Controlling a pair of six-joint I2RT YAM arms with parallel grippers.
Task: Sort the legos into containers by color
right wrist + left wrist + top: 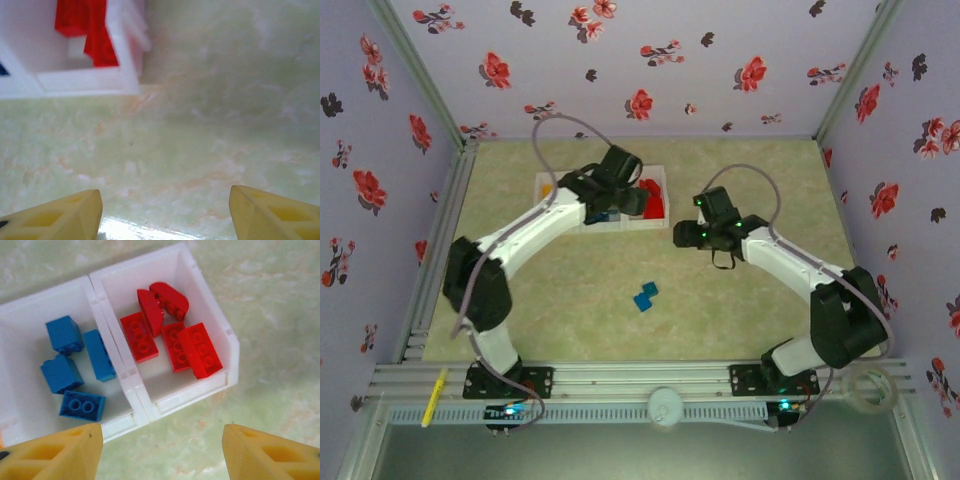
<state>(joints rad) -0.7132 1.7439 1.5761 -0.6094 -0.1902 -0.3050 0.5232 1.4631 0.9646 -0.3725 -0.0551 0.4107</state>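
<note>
The sorting looks nearly done. The white tray (220, 340) sits toward the far edge of the bench (560, 300). Red bricks (170, 340) are heaped in its right-hand compartment and blue bricks (75, 365) lie in the middle one. A bit of orange (548, 187) shows in the left.

Two loose blue bricks (645, 297) lie touching each other mid-bench, well apart from the tray. I'd say they are all that's left.

The left fingers (60, 450) hang over the tray's near wall, spread wide and holding nothing. The right fingers (55, 215) hover beside the tray's right corner, likewise spread and empty. Next, one arm needs to reach toward the near edge, drop over a loose brick and pinch it.

The bench is pale green and marbled. The walls (620, 60) wear lilac paper with red flowers.
</note>
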